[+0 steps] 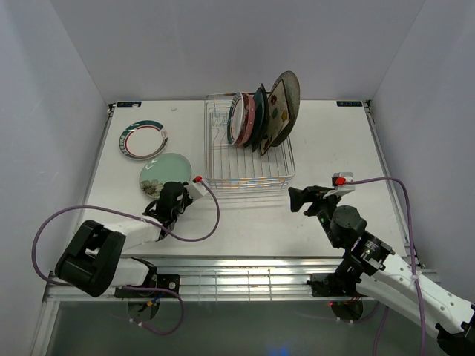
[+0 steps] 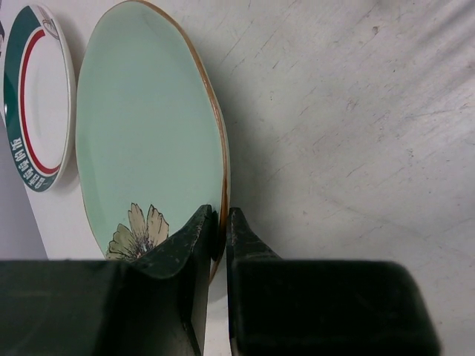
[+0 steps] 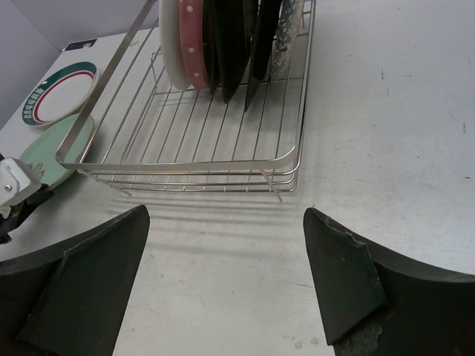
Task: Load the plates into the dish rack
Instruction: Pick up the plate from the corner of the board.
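The silver wire dish rack (image 1: 249, 180) stands mid-table and holds several plates upright at its far end, from the white one beside the pink dotted one (image 1: 239, 119) to the speckled grey one (image 1: 286, 95). The mint floral plate (image 1: 165, 172) lies on the table left of the rack. My left gripper (image 1: 175, 194) is shut on its near rim; in the left wrist view the brown-edged rim sits between the fingertips (image 2: 220, 222) on the mint plate (image 2: 148, 133). The white teal-rimmed plate (image 1: 145, 139) lies flat behind it. My right gripper (image 1: 304, 199) is open and empty, in front of the rack's right corner (image 3: 185, 165).
The rack's near half holds no plates. The white teal-rimmed plate (image 2: 37, 96) lies close to the mint plate's far edge. The table's left wall runs close beside both loose plates. The left arm's cable loops across the table in front of the rack.
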